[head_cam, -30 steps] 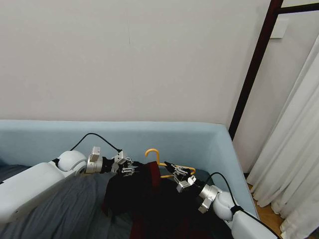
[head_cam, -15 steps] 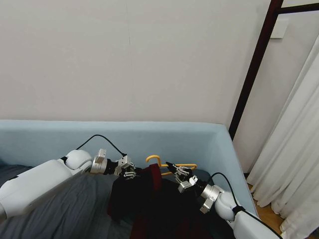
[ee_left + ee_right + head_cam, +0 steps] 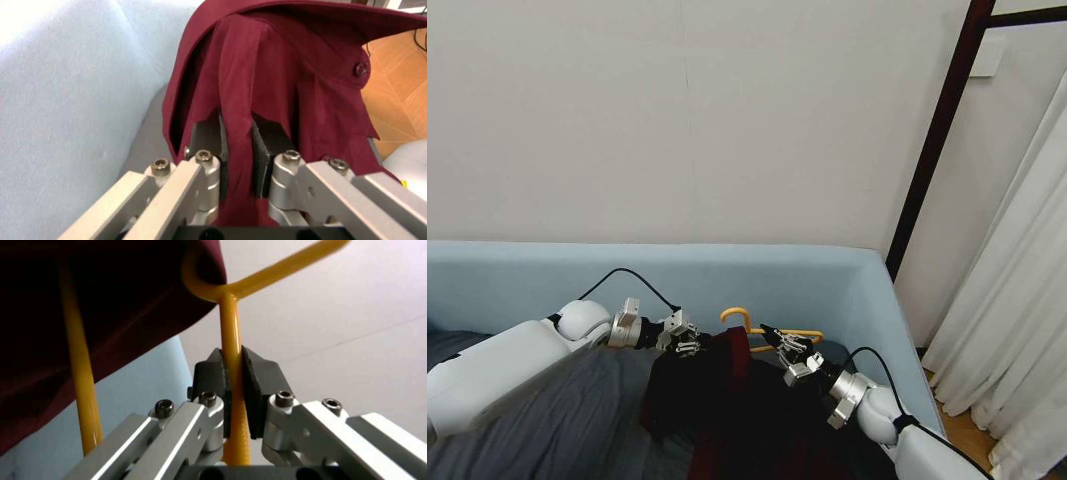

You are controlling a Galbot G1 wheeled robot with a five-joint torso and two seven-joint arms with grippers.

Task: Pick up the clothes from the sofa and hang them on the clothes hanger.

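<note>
Above the pale blue sofa [image 3: 527, 275], near its right end, a dark red shirt [image 3: 712, 395] drapes over a yellow hanger [image 3: 739, 320]. The left gripper [image 3: 686, 343] has its jaws clenched on the shirt's cloth. The right gripper [image 3: 789, 350] pinches the hanger's wire. The step of fitting the shirt onto the hanger appears to be in hand. The next move likely calls for the left gripper to let go and grip the shirt anew without letting the cloth slip.

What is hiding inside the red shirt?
A yellow hanger: its hook and one side poke out of the shirt, that side pinched by the right end effector. Cloth covers the rest. The left end effector grips the shirt.
</note>
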